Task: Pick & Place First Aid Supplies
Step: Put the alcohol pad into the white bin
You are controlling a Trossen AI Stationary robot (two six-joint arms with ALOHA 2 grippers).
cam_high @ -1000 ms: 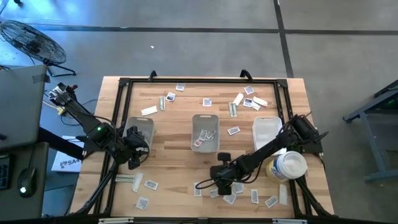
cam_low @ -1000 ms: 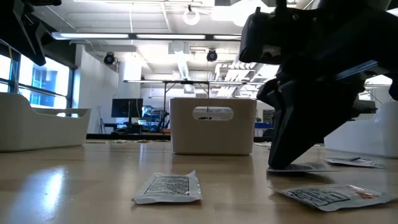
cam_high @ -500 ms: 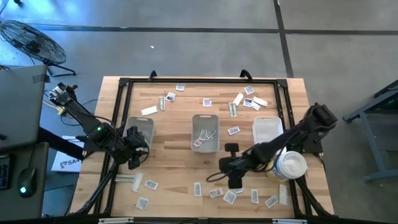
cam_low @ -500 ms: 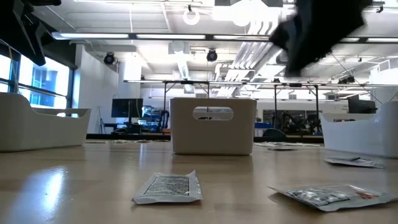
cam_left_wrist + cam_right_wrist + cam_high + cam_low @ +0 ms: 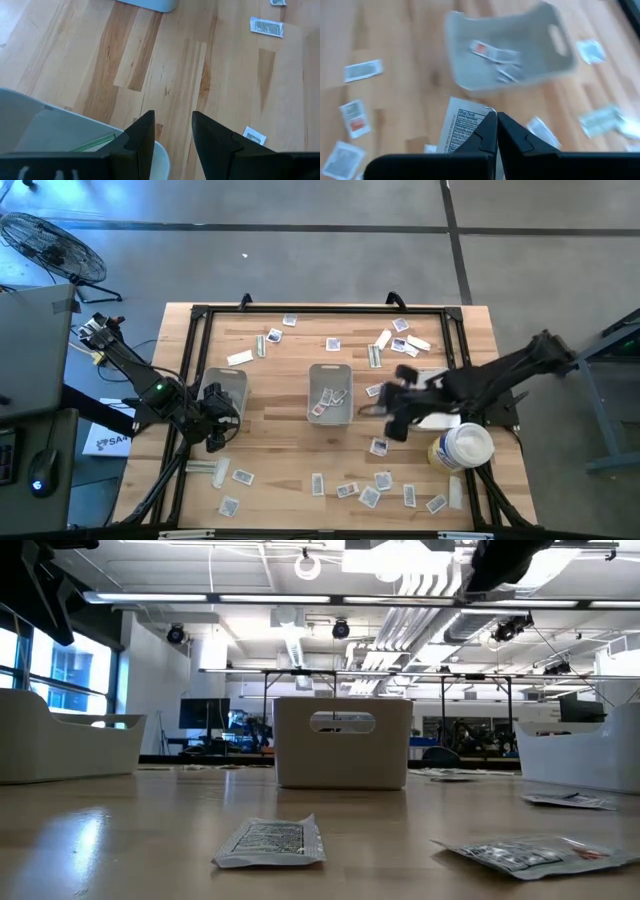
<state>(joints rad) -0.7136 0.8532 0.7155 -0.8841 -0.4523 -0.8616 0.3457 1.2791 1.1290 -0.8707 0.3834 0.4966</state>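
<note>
Fingers of the right gripper (image 5: 496,131) are pressed together on a white square sachet with dark print (image 5: 461,131), held in the air just beside the middle grey rectangular tray (image 5: 329,392), which already has a few packets inside. The left gripper (image 5: 172,131) waits with its fingers apart, holding nothing, at the rim of the left grey tray (image 5: 226,389). Many other small flat packets (image 5: 370,497) lie scattered on the wooden table (image 5: 280,445), near the round white tub with yellow label (image 5: 461,448).
</note>
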